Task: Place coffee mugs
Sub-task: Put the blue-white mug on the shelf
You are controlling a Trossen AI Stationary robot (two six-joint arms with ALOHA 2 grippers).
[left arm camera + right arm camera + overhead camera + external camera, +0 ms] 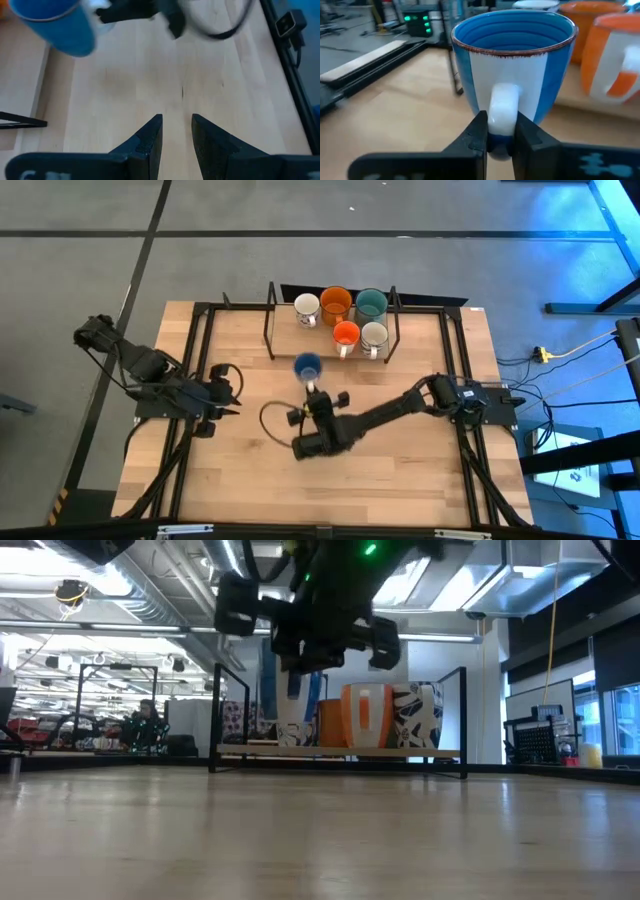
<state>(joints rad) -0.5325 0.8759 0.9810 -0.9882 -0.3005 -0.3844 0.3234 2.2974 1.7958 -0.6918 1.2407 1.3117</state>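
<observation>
The blue mug point(307, 366) point(512, 65), with white stripes and a white handle, is upright in my right gripper point(314, 388) point(501, 135), just near of the black wire rack point(270, 320). In the rack stand a white mug point(307, 308), a larger orange mug point(335, 304), a teal mug point(371, 303), a smaller orange mug point(346, 334) and a cream mug point(374, 335). My left gripper point(228, 393) point(176, 135) is open over bare table to the left; its wrist view shows the blue mug point(55, 25) farther off. My right gripper pinches the blue mug's white handle point(502, 112) between its two fingers, coming level from the table's near side. The mug is upright with its mouth up. In the low view it seems lifted clear of the table.
The rack's black posts point(215, 715) and its wooden base point(340, 752) stand at the table's far middle. A black cable loop point(268, 420) hangs above the wood beside my right arm. Bare wood point(300, 490) spreads toward the near edge.
</observation>
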